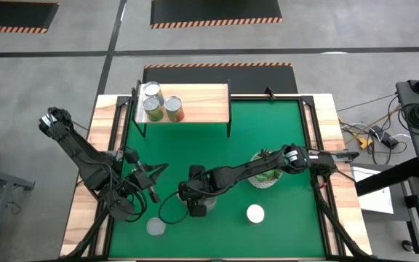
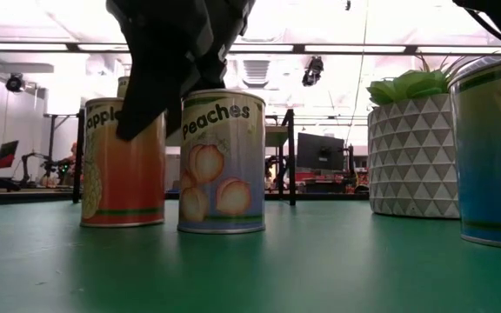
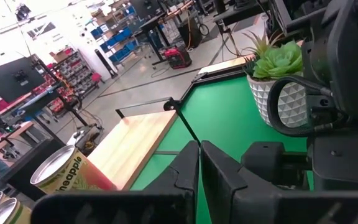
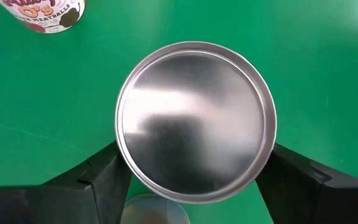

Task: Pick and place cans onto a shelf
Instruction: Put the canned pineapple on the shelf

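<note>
Two dark fingers of our right gripper point(image 4: 194, 186) sit part open on each side of the pineapple can point(image 4: 195, 121) on the green mat point(image 4: 328, 56), so we should drop straight down and squeeze evenly.

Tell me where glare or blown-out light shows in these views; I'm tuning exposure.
Right wrist view: a bright reflection streaks the can's silvery top, held between the right gripper's fingers. Low view: ceiling lights wash out the background above the peaches can. Left wrist view: the room's far upper corner is overexposed. High view: evenly lit.
</note>
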You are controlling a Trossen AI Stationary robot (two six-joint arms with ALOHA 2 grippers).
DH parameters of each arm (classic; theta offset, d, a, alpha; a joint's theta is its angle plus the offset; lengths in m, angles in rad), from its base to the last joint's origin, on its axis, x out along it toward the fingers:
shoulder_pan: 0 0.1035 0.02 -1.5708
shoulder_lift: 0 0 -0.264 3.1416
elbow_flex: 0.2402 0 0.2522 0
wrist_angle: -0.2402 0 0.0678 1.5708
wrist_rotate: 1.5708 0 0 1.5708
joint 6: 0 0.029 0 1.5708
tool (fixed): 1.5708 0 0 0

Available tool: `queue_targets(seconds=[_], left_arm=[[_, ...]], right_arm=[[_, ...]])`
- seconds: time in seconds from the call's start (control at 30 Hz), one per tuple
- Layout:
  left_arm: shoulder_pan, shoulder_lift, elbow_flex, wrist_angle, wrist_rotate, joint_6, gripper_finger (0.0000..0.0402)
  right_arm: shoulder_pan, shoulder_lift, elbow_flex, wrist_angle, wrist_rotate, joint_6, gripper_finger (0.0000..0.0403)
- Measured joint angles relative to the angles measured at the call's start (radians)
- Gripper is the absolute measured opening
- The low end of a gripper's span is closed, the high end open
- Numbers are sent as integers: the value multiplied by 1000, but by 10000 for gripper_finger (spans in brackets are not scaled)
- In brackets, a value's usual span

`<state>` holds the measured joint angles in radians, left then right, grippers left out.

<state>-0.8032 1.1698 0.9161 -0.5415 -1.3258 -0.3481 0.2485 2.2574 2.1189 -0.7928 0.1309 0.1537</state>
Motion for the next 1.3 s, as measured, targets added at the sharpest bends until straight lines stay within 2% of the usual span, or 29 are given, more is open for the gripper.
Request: queue_targets(seconds=[0.1,0.3,0.6,0.83,0.97,1.13,1.3], left_arm=[[0,0,0,0,0,0,0],[0,-4,0,0,-1,0,0],[-1,-13,3,6,33,-5,0],[-1,-26,33,2,21,22,0],[-1,-33,37,-1,-83,68,0],[0,-69,37,-69,-200,72,0],[0,-121,26,-169,-171,-35,0]], right_arm=[[0,-1,0,10,0,-31,271],[0,-26,20,-5,-20,-92,286],[-31,-183,23,-141,-159,-212,288],[-121,-356,21,-235,-156,-218,289],[-187,-441,21,-224,-156,-218,289],[-291,-475,21,-220,-149,-281,290],[-410,-458,21,-220,-158,-425,290]])
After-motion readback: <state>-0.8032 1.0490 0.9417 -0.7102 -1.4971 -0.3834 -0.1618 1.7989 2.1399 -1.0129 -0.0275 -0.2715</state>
